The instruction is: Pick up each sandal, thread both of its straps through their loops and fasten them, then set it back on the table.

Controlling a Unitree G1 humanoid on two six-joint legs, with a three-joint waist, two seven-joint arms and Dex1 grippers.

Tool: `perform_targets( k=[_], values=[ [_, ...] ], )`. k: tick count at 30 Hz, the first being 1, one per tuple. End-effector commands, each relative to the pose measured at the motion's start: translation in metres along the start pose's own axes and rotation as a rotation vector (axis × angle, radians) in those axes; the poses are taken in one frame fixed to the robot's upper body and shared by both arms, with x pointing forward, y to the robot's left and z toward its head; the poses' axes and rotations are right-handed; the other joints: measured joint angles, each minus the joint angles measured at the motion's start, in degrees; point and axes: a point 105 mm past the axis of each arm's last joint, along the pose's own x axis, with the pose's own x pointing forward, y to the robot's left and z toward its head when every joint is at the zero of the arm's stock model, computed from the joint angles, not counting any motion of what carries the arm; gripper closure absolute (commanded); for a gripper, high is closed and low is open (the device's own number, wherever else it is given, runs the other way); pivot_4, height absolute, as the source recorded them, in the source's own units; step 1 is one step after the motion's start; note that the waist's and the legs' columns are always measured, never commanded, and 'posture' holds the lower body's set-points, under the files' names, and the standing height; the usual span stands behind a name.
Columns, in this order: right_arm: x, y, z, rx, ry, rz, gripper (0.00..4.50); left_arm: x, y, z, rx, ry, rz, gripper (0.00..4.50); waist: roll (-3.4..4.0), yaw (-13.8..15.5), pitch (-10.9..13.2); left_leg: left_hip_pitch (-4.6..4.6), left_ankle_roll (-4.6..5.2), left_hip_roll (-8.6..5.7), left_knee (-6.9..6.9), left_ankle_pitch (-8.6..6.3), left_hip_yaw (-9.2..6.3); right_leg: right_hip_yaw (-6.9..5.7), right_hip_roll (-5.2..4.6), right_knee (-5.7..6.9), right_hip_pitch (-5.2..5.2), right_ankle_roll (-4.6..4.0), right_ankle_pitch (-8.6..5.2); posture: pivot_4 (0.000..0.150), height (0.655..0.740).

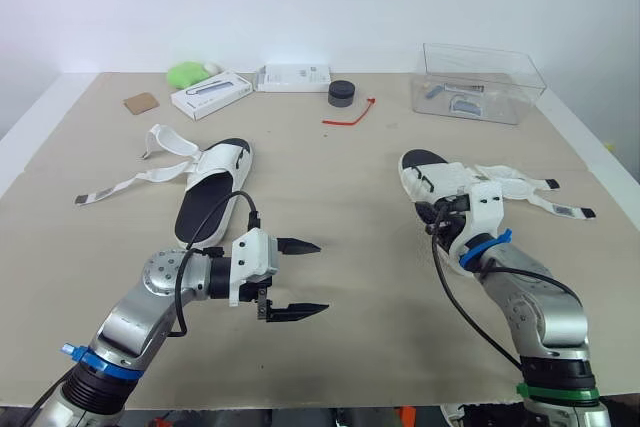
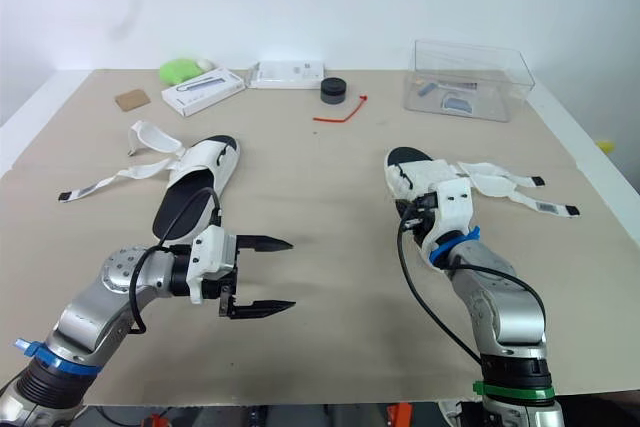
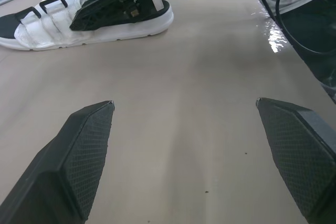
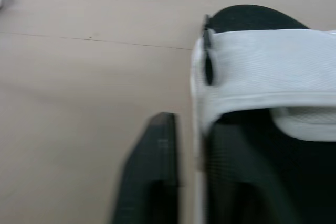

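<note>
**Right end effector on one sandal, left one released**

The right end effector (image 4: 197, 125) is closing on the side wall of the right-hand sandal (image 1: 452, 179), one finger outside and one inside. This sandal rests on the desk (image 1: 340, 177), its straps (image 1: 540, 197) spread loose. The left end effector (image 1: 321, 277) hovers released, fingers wide apart, just beside the left-hand sandal (image 1: 210, 192), whose unfastened straps (image 1: 120, 185) trail across the desk.

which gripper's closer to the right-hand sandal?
Right. The right gripper is at the right-hand sandal, on its near edge; the left gripper sits open over the table, well off to the sandal's left.
</note>
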Motion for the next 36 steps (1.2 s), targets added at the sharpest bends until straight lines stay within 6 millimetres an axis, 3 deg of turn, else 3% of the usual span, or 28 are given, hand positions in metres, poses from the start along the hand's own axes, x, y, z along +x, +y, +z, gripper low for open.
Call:
perform_targets(
  k=[1, 4, 8, 12, 17, 21, 28, 36],
  values=[
    [0.002, -0.001, 0.014, -0.027, -0.053, 0.005, 4.48, 0.000, -0.002, 0.009, 0.047, -0.022, 0.004, 0.00, 0.00, -0.01, 0.00, 0.00, 0.00, 0.01, 0.00, 0.00, 0.00, 0.00, 0.01, 0.00, 0.00, 0.00, 0.00, 0.150, 0.7400],
    [0.002, 0.002, 0.014, -0.047, -0.050, 0.032, 4.48, -0.001, -0.001, 0.007, 0.044, -0.021, 0.012, 0.00, 0.00, 0.01, 0.00, 0.01, 0.00, 0.01, 0.00, 0.00, -0.01, -0.01, 0.01, 0.01, 0.01, 0.00, 0.00, 0.150, 0.7400],
    [-0.005, 0.031, 0.017, -0.125, -0.036, 0.242, 4.48, -0.005, 0.002, 0.006, 0.039, -0.027, 0.026, 0.00, 0.00, -0.01, 0.00, 0.01, 0.00, 0.01, 0.00, 0.00, 0.01, 0.01, 0.02, 0.00, 0.00, 0.00, 0.00, 0.150, 0.7400],
    [-0.033, 0.082, 0.015, -0.270, 0.006, 0.650, 4.48, -0.017, 0.013, 0.004, 0.058, -0.007, 0.039, 0.00, 0.03, -0.03, 0.02, 0.00, 0.08, 0.05, -0.03, -0.05, -0.01, 0.00, 0.08, 0.00, -0.06, -0.03, -0.02, 0.150, 0.7400],
    [-0.068, 0.104, -0.004, -0.404, 0.102, 0.986, 4.48, -0.024, 0.018, 0.003, 0.075, 0.007, 0.024, 0.00, 0.03, 0.09, 0.03, -0.02, 0.16, 0.07, -0.01, -0.09, -0.07, -0.12, 0.15, 0.00, -0.04, -0.09, -0.05, 0.150, 0.7400],
    [-0.082, 0.101, -0.017, -0.524, 0.152, 1.166, 4.48, -0.026, 0.018, 0.004, 0.080, 0.016, 0.004, 0.00, -0.01, 0.08, 0.05, -0.03, 0.15, 0.04, 0.04, -0.09, -0.02, -0.10, 0.05, -0.01, -0.03, -0.07, -0.05, 0.150, 0.7400],
    [-0.080, 0.087, -0.019, -0.600, 0.169, 1.287, 4.48, -0.032, 0.019, 0.010, 0.083, 0.017, 0.000, 0.00, -0.03, 0.09, 0.06, 0.01, 0.15, 0.04, 0.05, -0.09, -0.03, -0.11, 0.05, -0.01, 0.00, -0.06, -0.03, 0.150, 0.7400],
    [-0.078, 0.087, -0.016, -0.632, 0.161, 1.373, 4.48, -0.038, 0.013, 0.012, 0.067, 0.033, -0.024, 0.00, -0.02, 0.08, 0.06, 0.00, 0.15, 0.06, 0.04, -0.10, -0.05, -0.13, 0.05, -0.01, 0.00, -0.09, -0.06, 0.150, 0.7400]
  ],
)
